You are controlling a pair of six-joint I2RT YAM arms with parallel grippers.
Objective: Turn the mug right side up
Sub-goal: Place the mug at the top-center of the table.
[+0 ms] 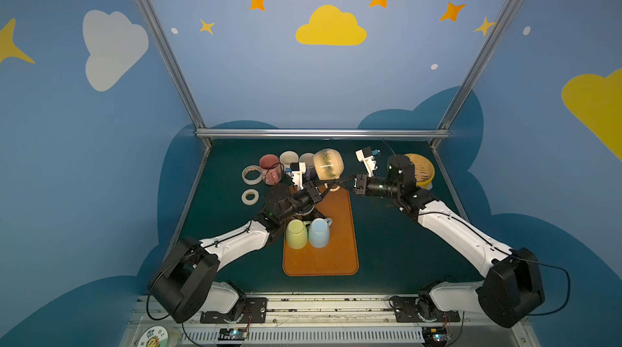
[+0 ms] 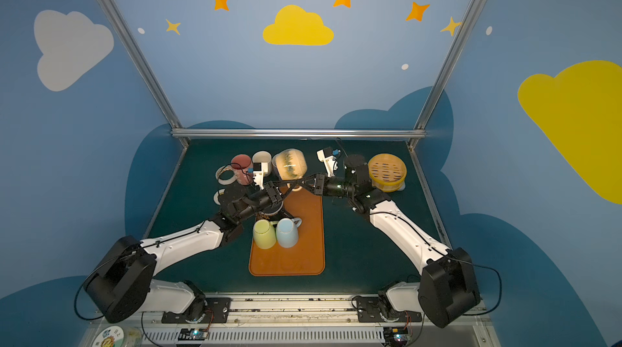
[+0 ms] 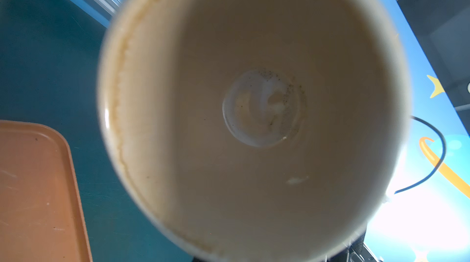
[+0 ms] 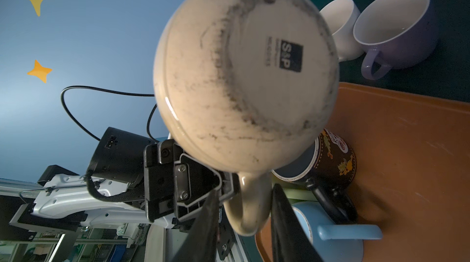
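Note:
A cream mug (image 1: 328,164) (image 2: 291,164) hangs in the air over the far end of the orange tray (image 1: 323,257). It is tipped on its side, handle towards me. Its stained inside (image 3: 254,108) faces the left wrist camera, and its smudged base (image 4: 244,70) faces the right wrist camera. My left gripper (image 1: 324,189) (image 4: 223,184) is shut on the mug at the handle's root. My right gripper (image 1: 340,182) (image 4: 245,192) is open, one finger on each side of the handle, with a gap showing on one side.
On the tray stand a yellow-green mug (image 1: 296,234), a light blue mug (image 1: 318,232) and a dark patterned mug (image 4: 330,159). Behind are a pink mug (image 1: 270,168), a white cup (image 1: 288,158) and a purple mug (image 4: 396,27). Two tape rolls (image 1: 251,175) lie left, a yellow steamer basket (image 1: 419,168) right.

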